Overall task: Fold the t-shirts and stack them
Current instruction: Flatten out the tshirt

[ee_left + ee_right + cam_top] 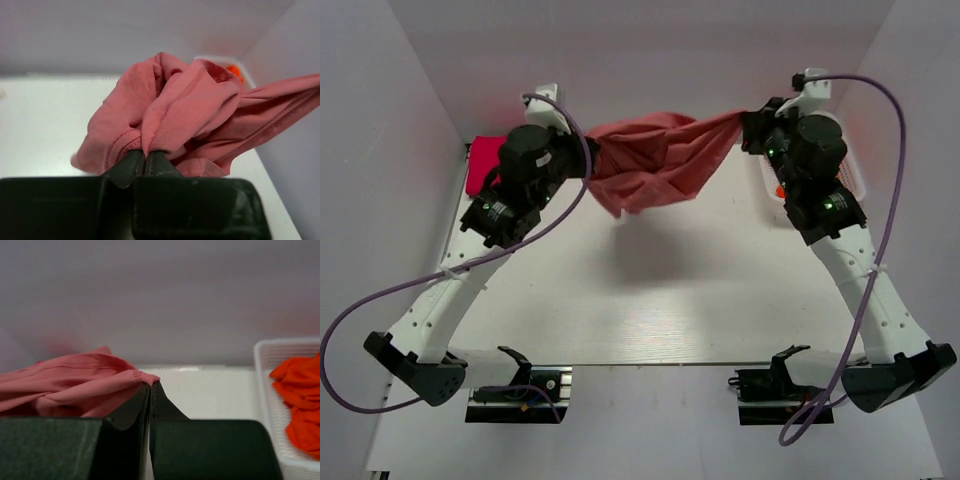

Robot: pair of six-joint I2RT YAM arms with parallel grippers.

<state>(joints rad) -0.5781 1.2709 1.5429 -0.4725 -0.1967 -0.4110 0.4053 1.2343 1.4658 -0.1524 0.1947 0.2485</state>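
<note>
Left gripper (584, 160) and right gripper (750, 128) each clamp an edge of the salmon shirt (655, 165), which hangs bunched between them above the bench (650, 310). This looks like the spreading step; next they should pull apart and lay it flat. The near bench gives room; the crimson shirt (483, 165) and the basket (285, 344) border the sides.

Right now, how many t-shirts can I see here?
3. A salmon shirt hangs between the left gripper and right gripper; a crimson shirt lies at the far left; an orange shirt sits in the white basket, maybe hiding more.
</note>
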